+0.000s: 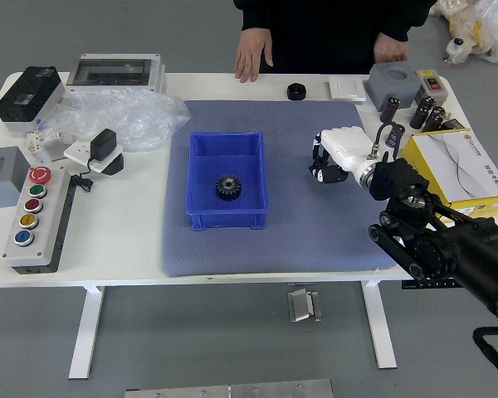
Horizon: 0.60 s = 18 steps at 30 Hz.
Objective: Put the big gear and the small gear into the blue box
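The box [227, 221] in front of you was blue; the gear [228, 188] in it, black; your mat [290, 245], grey-blue; the surface [124, 236], white; your right robot hand [345, 149], white and black; the carton [473, 166], yellow and white.

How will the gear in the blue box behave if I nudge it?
The gear lies flat, so it would probably slide rather than roll. Its toothed rim looks rigid, not floppy. The walls of the blue box would likely stop it.
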Motion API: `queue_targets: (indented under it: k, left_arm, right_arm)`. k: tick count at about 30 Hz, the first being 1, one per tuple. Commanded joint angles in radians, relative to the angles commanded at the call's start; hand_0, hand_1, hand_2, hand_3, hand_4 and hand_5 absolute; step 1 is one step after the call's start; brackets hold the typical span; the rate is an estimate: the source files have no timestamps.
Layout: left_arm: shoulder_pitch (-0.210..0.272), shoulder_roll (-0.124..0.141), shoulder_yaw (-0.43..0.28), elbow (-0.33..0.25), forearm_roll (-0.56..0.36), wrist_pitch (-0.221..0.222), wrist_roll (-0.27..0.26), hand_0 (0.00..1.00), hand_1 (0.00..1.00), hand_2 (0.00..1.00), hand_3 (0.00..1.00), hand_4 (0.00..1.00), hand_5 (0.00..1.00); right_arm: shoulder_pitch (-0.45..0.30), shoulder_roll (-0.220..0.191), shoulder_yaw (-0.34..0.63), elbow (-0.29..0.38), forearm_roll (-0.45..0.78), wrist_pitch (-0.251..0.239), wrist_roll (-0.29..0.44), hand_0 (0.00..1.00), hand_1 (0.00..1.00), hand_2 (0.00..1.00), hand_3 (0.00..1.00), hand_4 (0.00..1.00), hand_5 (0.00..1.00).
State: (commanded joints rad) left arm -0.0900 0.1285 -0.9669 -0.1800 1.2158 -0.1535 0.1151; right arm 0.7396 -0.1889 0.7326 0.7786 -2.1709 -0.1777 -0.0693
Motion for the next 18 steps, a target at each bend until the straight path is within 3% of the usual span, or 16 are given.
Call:
queue_targets:
  k: [11,18]
  left_arm:
    - [0.001,0.004,-0.005,0.0,0.002,-0.001,0.0,0.85,0.82,0.799,0.822,0.68,0.301]
    - [0.001,0.007,-0.004,0.0,0.006,-0.002,0.001,0.85,0.82,0.799,0.822,0.68,0.301]
  right_arm:
    - [0.028,-0.03,0.031,0.187,-0.06,0.022,-0.037,0.573,0.394,0.435,0.456,0.665,0.078]
    - [0.049,0.007,0.004,0.277,-0.068,0.031,-0.052,0.573,0.394,0.432,0.455,0.672,0.075]
